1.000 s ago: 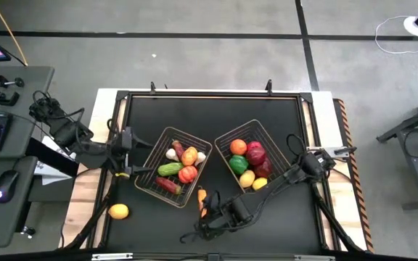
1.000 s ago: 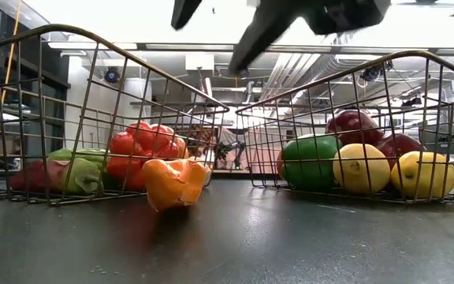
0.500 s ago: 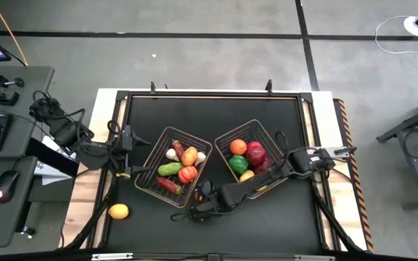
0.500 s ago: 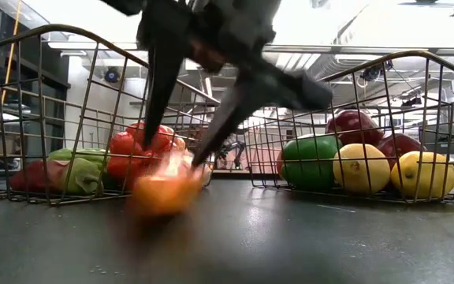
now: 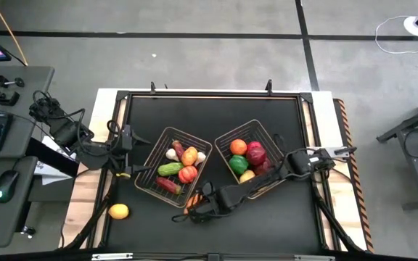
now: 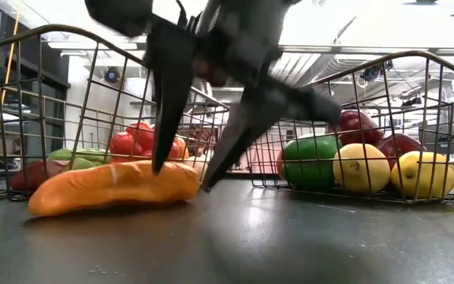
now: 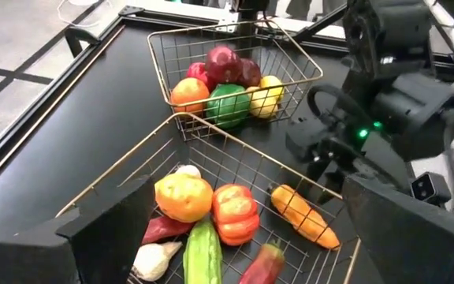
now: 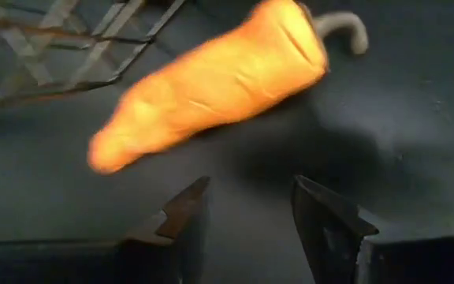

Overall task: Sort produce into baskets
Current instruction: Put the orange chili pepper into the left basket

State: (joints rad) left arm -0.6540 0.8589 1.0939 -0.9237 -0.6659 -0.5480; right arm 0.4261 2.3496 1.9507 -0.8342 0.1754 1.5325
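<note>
A: Where is the right gripper [image 6: 181, 177]?

B: Low over the table's near middle, just beside the orange pepper [image 6: 113, 186], which lies on its side on the mat. The fingers stand part-open around nothing; the pepper is not gripped.

A: And the left gripper [image 5: 125, 136]?

B: Waiting wide open at the left basket's [image 5: 153, 151] left edge.

A: How much is sorted?

B: Most of it, I judge. Vegetables fill the left basket, fruits the right basket [image 5: 276, 145]. The pepper remains loose, and an orange fruit [image 5: 118, 211] sits well apart at the near left.
</note>
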